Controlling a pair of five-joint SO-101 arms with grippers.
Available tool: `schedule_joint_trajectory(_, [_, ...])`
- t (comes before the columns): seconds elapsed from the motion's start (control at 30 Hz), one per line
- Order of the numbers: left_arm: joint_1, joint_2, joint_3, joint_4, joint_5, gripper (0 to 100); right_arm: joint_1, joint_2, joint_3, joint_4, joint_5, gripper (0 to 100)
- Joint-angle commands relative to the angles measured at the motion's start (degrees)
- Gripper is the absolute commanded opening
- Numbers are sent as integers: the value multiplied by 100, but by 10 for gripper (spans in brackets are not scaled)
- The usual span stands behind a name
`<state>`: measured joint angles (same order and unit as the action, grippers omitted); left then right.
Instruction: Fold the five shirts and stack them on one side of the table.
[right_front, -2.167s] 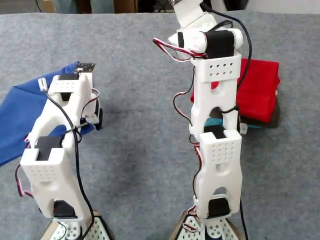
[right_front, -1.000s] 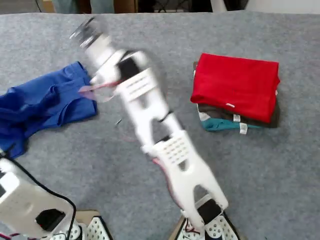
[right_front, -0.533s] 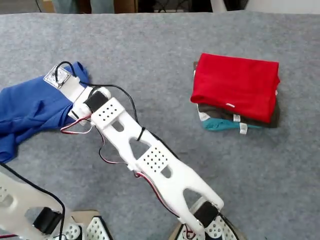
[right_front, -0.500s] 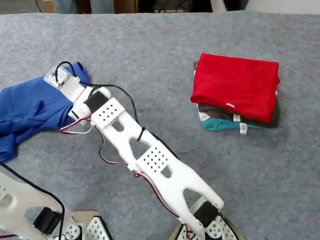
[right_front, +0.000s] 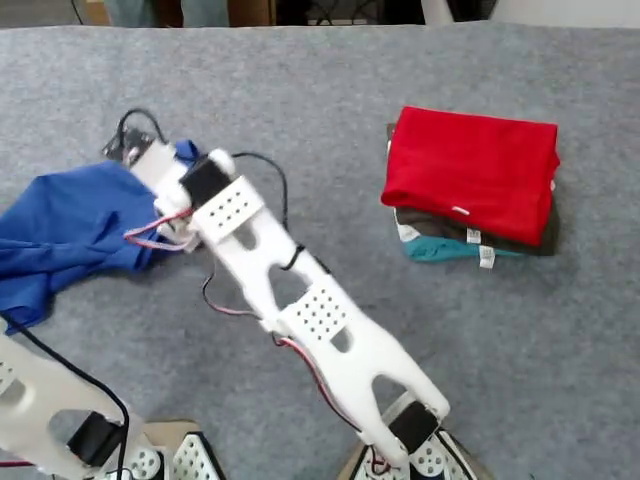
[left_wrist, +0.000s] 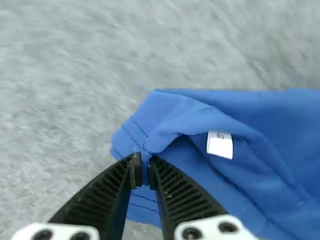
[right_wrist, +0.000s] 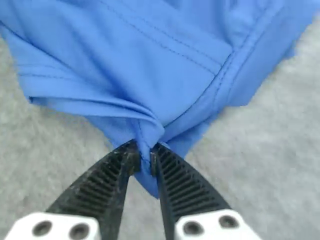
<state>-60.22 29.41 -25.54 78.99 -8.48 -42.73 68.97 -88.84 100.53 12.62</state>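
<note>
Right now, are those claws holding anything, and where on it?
Both pinch the blue shirt: left gripper at a stitched hem, right gripper on bunched edge fabric.

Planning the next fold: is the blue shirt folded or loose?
Loose, not folded: the blue shirt lies rumpled, both the left gripper and right gripper pinching its edges.

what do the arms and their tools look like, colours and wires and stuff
The arms are white plastic shells with patches of small round holes and black motor blocks at the joints, with red, white and black cables looping alongside. The left tool and right tool each have two black ribbed fingers on a white base.
</note>
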Motion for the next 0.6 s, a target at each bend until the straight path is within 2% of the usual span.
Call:
schedule_joint_trajectory(0.0, [171,-105,-242,431,-422,29,343,-1235,866,88,53,14])
schedule_joint_trajectory(0.23, [268,-105,-242,1415,-1943,29,527,-3987,5534,9,791,14])
schedule_joint_trajectory(0.33, [224,-105,-242,1829,-2585,29,501,-5253,7662,-598,809,14])
schedule_joint_trajectory(0.47, [92,-114,-277,1925,-2690,29,308,-6747,10193,-1662,791,15])
schedule_joint_trajectory(0.57, [57,-114,-251,1925,-2699,29,185,-7371,11371,-2233,774,46])
